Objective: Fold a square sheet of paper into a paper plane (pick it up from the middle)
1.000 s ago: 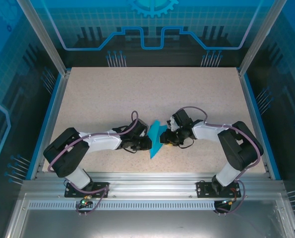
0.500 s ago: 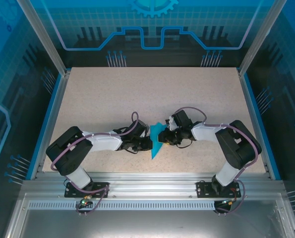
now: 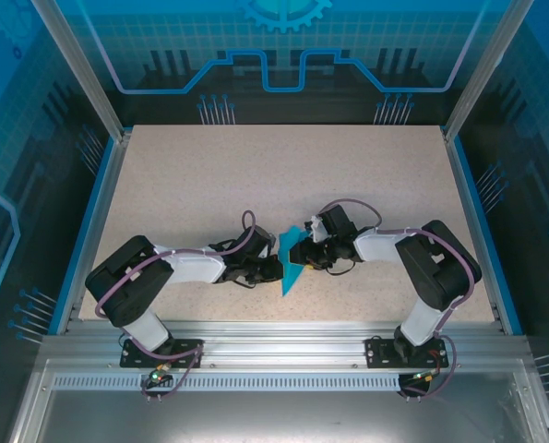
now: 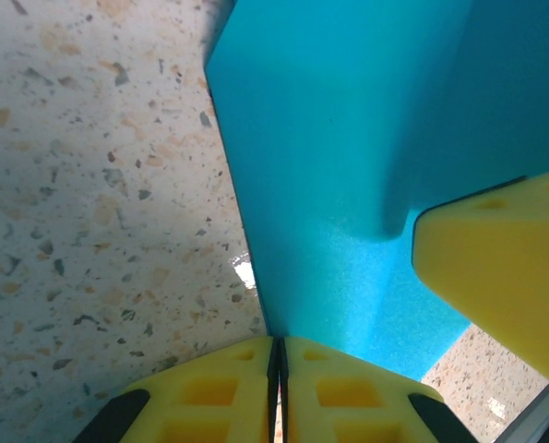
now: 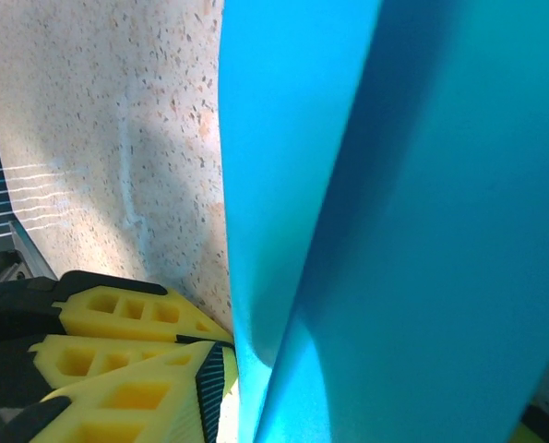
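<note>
Left gripper (image 4: 276,353) has its yellow fingers pressed flat together, pinching the near edge of the teal sheet (image 4: 348,138). The part-folded paper rises straight ahead of those fingertips and stands tilted off the speckled table (image 4: 99,185). Across from it, the right gripper (image 3: 305,257) sits just beside the sheet's far face, with one finger (image 4: 495,268) hovering over the blue. Its jaws look spread with the paper between them, though the wrist view is too crowded with blue to say whether a pad touches it.

Now the danger. The left pinch holds only a thin strip of edge, so a sideways shove from the right finger could pull the sheet free or skew the crease. If the right jaws close off the fold line, the layers could buckle or crumple and spoil the point.
</note>
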Action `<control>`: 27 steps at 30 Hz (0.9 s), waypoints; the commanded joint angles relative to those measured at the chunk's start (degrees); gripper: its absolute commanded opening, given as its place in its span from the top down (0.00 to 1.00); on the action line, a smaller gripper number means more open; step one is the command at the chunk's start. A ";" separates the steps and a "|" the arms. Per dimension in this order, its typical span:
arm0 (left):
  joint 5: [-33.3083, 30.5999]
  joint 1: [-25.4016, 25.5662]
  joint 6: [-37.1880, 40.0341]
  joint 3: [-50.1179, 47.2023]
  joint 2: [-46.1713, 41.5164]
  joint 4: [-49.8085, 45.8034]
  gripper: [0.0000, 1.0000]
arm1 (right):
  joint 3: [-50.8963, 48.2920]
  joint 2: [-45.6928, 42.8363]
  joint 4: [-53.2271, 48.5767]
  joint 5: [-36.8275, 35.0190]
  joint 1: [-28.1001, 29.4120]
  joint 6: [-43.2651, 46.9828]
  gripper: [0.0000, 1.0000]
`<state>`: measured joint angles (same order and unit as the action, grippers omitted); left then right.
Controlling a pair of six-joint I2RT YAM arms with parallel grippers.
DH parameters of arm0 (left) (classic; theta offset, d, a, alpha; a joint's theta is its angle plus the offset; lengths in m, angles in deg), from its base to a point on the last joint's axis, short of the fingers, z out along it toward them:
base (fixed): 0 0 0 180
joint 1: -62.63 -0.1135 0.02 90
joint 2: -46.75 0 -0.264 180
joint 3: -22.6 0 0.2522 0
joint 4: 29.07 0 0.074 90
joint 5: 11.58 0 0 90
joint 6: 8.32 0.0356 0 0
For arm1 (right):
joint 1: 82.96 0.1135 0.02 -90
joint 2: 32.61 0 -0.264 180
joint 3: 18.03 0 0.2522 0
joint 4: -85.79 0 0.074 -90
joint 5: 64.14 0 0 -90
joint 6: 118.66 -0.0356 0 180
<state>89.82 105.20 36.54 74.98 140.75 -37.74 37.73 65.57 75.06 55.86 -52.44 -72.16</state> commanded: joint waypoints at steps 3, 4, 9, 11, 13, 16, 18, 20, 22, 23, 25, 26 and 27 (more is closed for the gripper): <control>1.01 -0.01 -1.41 -1.00 0.49 0.17 0.87 | 0.62 1.83 1.32 0.57 1.53 1.18 0.58; 0.95 -0.03 -1.38 -1.04 0.49 0.02 0.87 | 0.85 2.03 1.60 0.99 1.74 1.39 0.58; 0.93 -0.02 -1.55 -1.08 0.18 0.01 0.87 | 1.85 3.26 0.59 -0.44 2.79 1.91 0.69; 0.92 0.04 -1.62 -1.28 -0.19 0.09 0.87 | 2.28 3.60 0.00 -0.94 2.84 2.02 0.74; 0.83 -0.01 -1.78 -1.42 -0.99 0.12 0.87 | 2.55 2.91 -1.00 -1.96 2.88 2.60 0.78; 0.30 0.04 -2.03 -1.99 -3.06 -0.05 0.86 | 3.21 1.24 -3.40 -2.80 2.82 3.88 0.86; -0.06 -0.02 -2.23 -2.39 -4.77 -0.15 0.85 | 3.93 -0.56 -6.10 -3.89 2.87 5.02 0.90; -0.64 0.02 -2.40 -2.87 -7.37 -0.28 0.82 | 4.99 -3.11 -9.93 -5.74 2.85 6.68 0.93; -2.14 -0.02 -2.75 -3.76 -10.58 -0.95 0.79 | 6.40 -5.91 -15.19 -9.09 2.93 8.57 0.93; -3.60 -0.01 -2.99 -4.22 -12.55 -1.71 0.76 | 7.73 -7.37 -19.80 -12.33 3.05 9.66 0.93; -7.04 -0.03 -3.20 -5.18 -16.59 -4.29 0.74 | 11.79 -9.41 -29.39 -19.62 3.50 12.30 0.93; -9.17 0.00 -3.28 -5.45 -18.67 -6.30 0.74 | 13.71 -10.31 -34.53 -24.67 4.04 13.32 0.92; -10.91 -0.01 -3.31 -5.62 -20.23 -8.13 0.73 | 15.73 -10.70 -39.55 -30.22 4.82 13.68 0.92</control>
<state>85.29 105.18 33.89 70.63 124.72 -40.26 48.24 57.85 52.52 40.36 -49.62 -62.92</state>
